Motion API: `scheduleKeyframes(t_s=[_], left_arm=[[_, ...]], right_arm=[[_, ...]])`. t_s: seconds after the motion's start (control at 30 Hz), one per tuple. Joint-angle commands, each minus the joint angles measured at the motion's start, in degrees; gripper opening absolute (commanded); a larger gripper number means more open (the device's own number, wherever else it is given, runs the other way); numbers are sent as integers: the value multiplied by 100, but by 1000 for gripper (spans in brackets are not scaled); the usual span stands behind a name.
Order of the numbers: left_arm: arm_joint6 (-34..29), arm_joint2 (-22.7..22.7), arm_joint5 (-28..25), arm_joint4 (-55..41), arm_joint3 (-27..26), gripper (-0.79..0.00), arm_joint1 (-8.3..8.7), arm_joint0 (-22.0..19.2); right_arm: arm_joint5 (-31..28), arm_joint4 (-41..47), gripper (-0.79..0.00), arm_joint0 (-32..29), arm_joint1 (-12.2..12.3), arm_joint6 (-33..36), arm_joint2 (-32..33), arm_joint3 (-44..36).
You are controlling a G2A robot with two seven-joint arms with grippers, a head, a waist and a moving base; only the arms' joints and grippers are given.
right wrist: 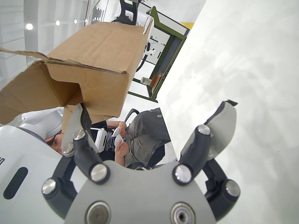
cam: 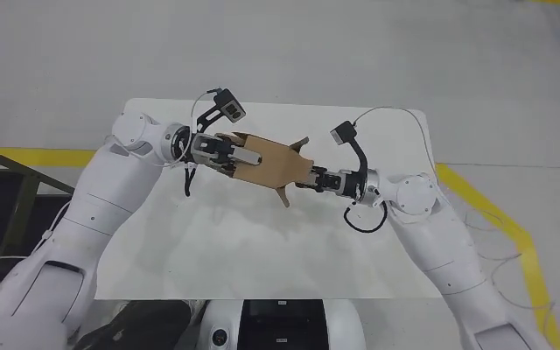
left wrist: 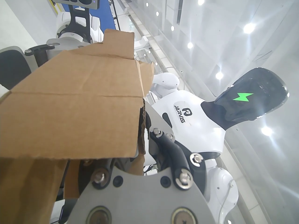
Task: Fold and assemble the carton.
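Observation:
A brown cardboard carton hangs above the white table, partly unfolded, with loose flaps sticking out at both ends. My left gripper is shut on the carton's left end. In the left wrist view the carton hides one finger, and the other finger lies against its torn edge. My right gripper is at the carton's right end. In the right wrist view it stands wide open. One of its fingers is right at the carton's lower flap, and the other is out over the table.
The table's bare top spreads below and in front of the carton. A dark green frame stands on the floor off the table's left side. A yellow floor line runs past the right side.

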Motion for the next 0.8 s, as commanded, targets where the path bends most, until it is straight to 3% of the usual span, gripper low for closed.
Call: scheduleKeyframes(t_s=[0.0,0.77], left_arm=[[0,16,10,1,-19,-785,-4,-8],[0,169,2,62,-81,-785,-50,-54]], right_arm=[[5,-16,0,7,-1,-6,-11,-1],[95,-253,0,79,-46,-147,-269,-5]])
